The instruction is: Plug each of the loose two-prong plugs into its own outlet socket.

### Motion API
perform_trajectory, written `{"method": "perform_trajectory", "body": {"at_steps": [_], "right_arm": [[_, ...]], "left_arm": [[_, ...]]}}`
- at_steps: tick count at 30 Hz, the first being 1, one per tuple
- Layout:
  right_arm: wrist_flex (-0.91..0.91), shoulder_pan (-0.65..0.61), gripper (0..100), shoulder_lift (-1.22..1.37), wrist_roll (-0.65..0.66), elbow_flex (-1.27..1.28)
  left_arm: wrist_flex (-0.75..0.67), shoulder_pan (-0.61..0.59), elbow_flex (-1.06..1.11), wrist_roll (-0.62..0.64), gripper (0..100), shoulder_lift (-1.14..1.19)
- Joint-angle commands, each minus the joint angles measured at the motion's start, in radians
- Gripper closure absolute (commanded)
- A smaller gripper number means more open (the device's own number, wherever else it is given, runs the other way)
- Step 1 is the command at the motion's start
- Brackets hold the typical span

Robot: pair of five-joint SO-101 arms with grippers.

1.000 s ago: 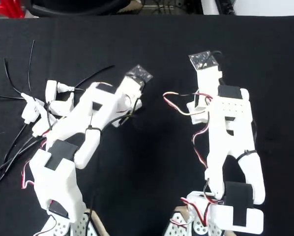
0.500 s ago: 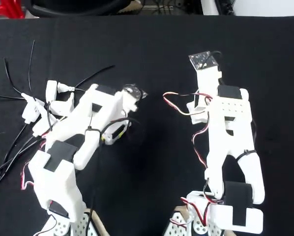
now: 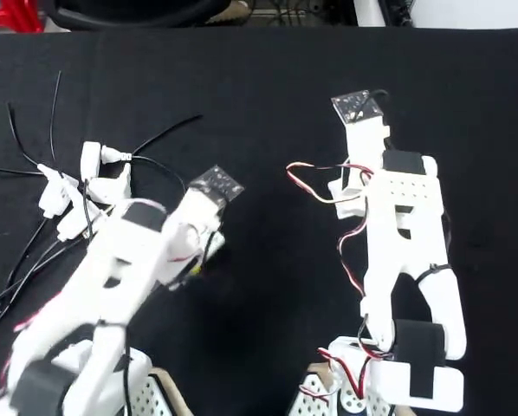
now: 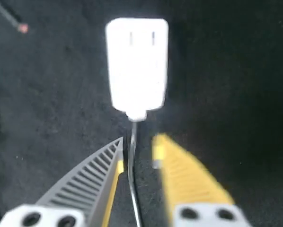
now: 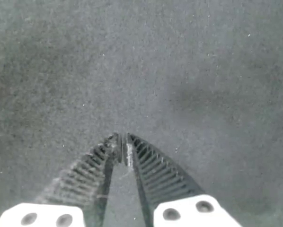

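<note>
Outlet socket (image 4: 137,66), white with two slots showing, lies on the black table (image 4: 236,71) just ahead of my left hand (image 4: 137,146). Its thin black cord (image 4: 131,161) runs back between that hand's fingers, which stand narrowly apart; I cannot tell whether they touch it. My right hand (image 5: 121,144) hangs over bare table, closed with its tips together. In the high view, loose white plugs (image 3: 73,186) lie bunched on the table's left side, beside the left arm.
</note>
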Motion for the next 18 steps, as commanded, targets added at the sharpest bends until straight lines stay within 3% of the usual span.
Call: {"method": "perform_trajectory", "body": {"at_steps": [1,4,10,18], "right_arm": [[-0.008,-0.014,98.4,-0.002,0.006,-0.045],[-0.008,-0.014,98.4,-0.002,0.006,-0.045],[-0.008,-0.015,98.4,-0.002,0.006,-0.045],[-0.006,-0.049,98.4,-0.001,0.005,-0.045]], "left_arm": [[-0.015,-0.047,0.024,-0.041,65,-0.101],[-0.014,-0.111,0.024,-0.048,61,-0.130],[0.037,-0.311,0.012,-0.048,62,-0.261],[0.032,-0.716,0.128,-0.049,76,-0.680]]}}
